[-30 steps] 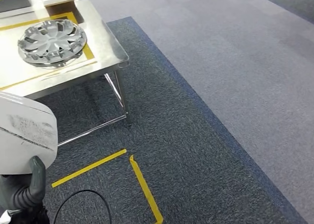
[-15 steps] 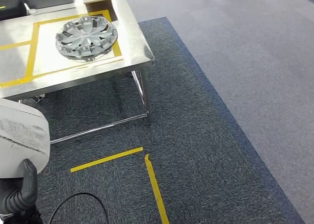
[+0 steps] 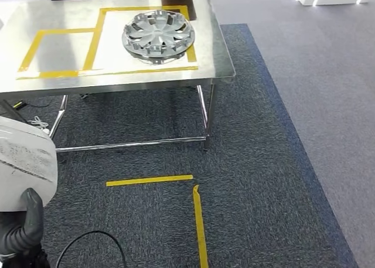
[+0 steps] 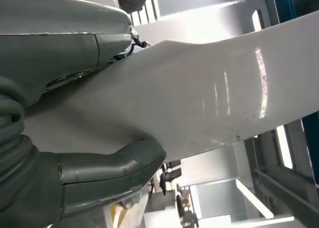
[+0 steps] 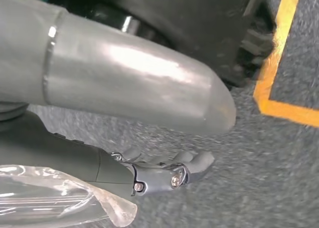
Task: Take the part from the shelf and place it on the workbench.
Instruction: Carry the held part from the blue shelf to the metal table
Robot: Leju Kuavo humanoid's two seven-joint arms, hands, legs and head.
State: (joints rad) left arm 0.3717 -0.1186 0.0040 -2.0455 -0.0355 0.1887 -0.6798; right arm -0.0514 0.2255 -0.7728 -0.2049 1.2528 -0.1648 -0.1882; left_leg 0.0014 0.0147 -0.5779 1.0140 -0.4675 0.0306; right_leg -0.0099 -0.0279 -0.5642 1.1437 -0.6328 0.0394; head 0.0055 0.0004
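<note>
Here, at the near left, the left hand point(image 3: 20, 233) grips a white part point(image 3: 26, 168) — in the left wrist view the thick grey thumb point(image 4: 112, 170) lies against one face of the pale panel and the darker fingers point(image 4: 68, 43) press along the other, so the hand is clamped on the panel's edge. Farther off stands the steel workbench point(image 3: 221, 57), marked with yellow tape outlines, a silver wheel cover point(image 3: 158, 36) lying on its right half. The right hand point(image 5: 165, 173) hangs over grey carpet — its fingers extended, apart and holding nothing.
</note>
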